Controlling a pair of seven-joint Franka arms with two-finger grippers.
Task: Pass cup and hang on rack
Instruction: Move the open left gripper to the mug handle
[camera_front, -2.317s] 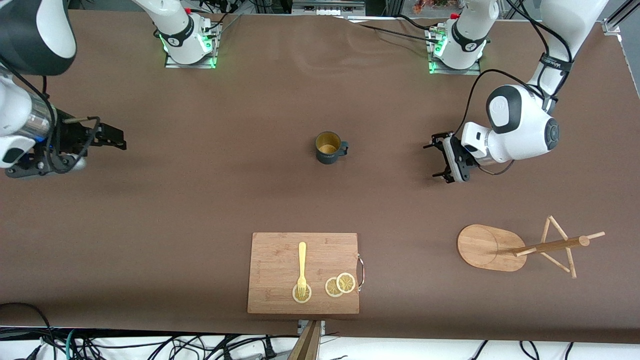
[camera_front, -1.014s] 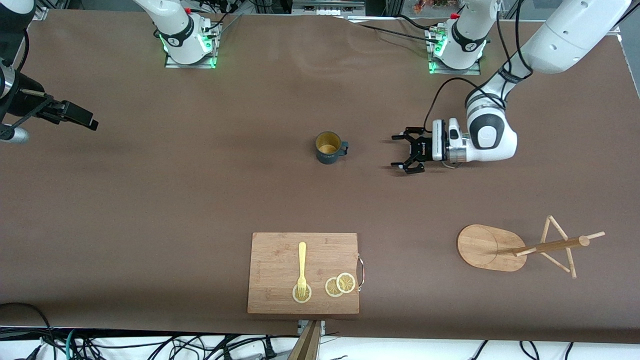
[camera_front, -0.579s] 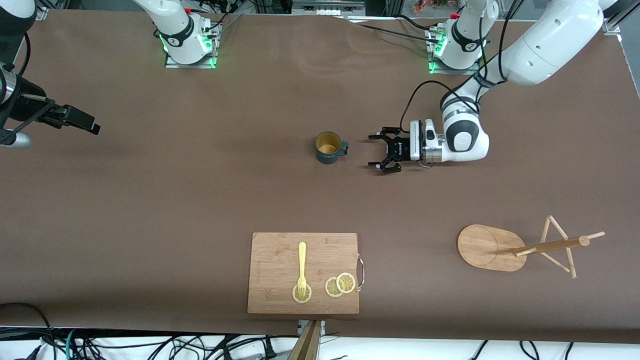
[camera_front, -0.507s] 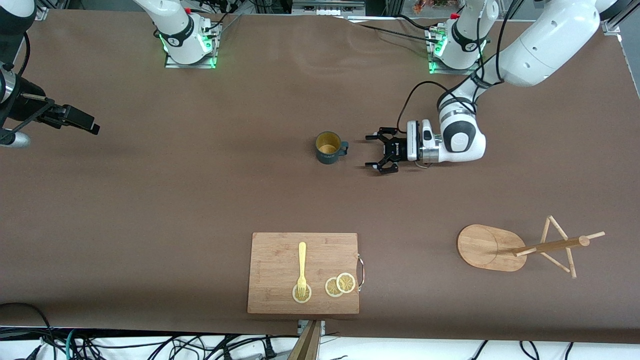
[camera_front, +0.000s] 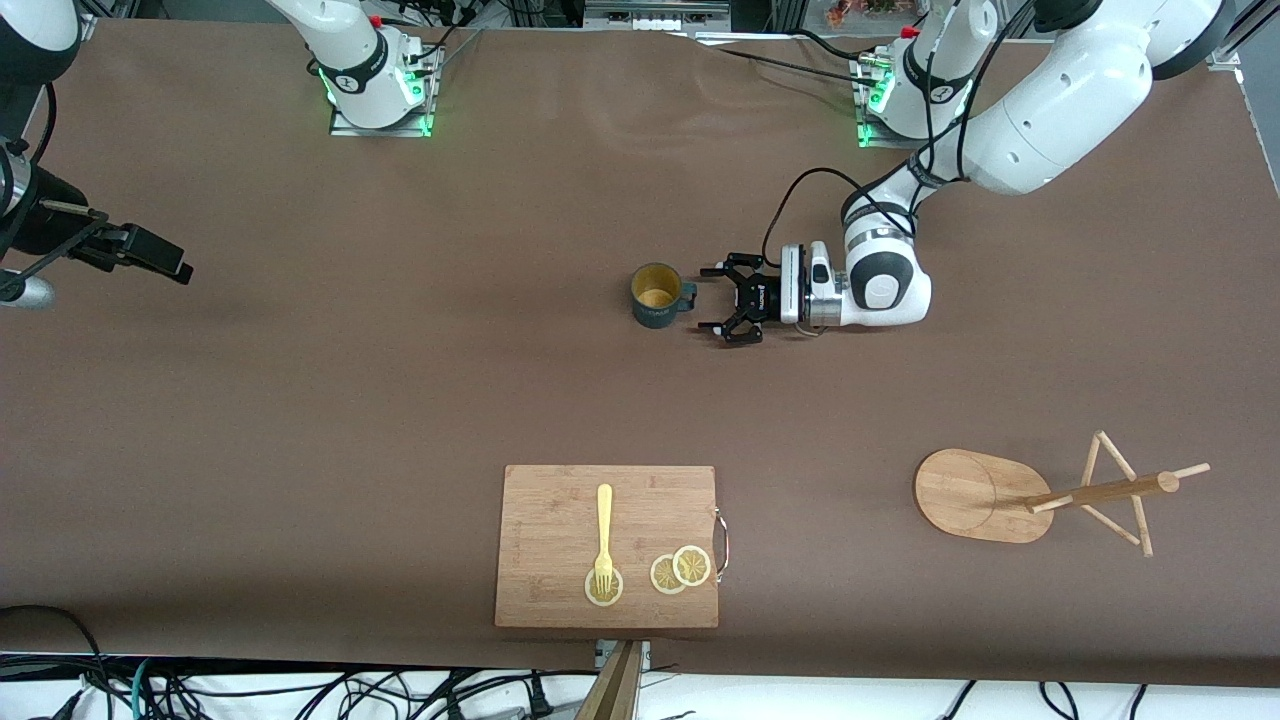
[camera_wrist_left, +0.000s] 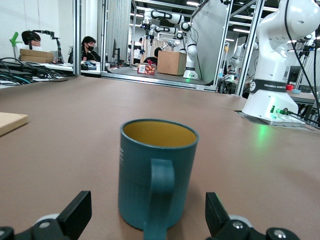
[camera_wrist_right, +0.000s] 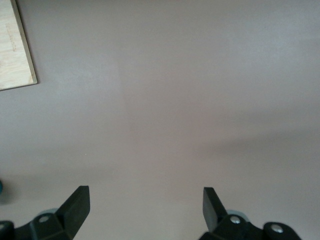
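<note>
Two spread fingers of the left gripper (camera_front: 712, 299) flank the handle of the cup (camera_front: 656, 295), not touching it; the cup stands upright mid-table. Well apart from the cup, the right gripper (camera_front: 160, 258) waits, jaws apart.

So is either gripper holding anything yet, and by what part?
Nothing is held. The left gripper is open beside the cup, lined up with its handle but not touching. The right gripper waits open over bare table.

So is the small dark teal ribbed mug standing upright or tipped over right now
Upright. The small dark teal ribbed mug sits on its base on the brown table; its round rim faces up, showing the yellowish inside, and its handle runs vertically in the left wrist view.
</note>
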